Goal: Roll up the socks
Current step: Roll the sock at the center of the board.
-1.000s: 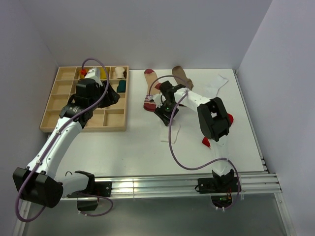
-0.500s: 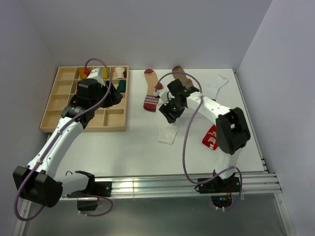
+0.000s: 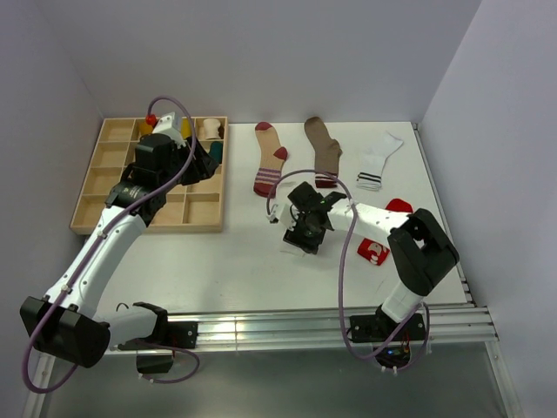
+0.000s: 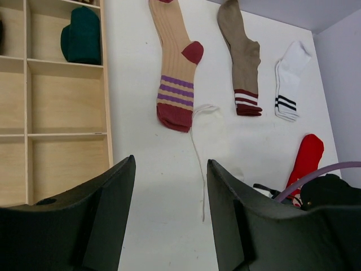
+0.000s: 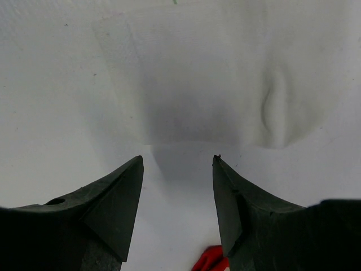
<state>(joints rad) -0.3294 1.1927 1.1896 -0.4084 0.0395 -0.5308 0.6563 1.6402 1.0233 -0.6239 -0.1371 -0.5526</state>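
Fingers spread and empty, the right hand [image 5: 177, 159] hangs low over the surface [image 3: 235, 261] with a white sock [image 5: 197, 73] flat just ahead of its fingertips, long axis seemingly running sideways across its view, while the spread left hand [image 4: 170, 162] is well apart, over the tray [image 3: 202, 209].

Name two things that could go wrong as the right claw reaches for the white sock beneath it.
1. The white sock lies flat and thin on the table. The open right claw might pinch only its top layer, or scrape the surface.
2. The red sock lies close beside that arm, so a sweep or a roll could drag it along.
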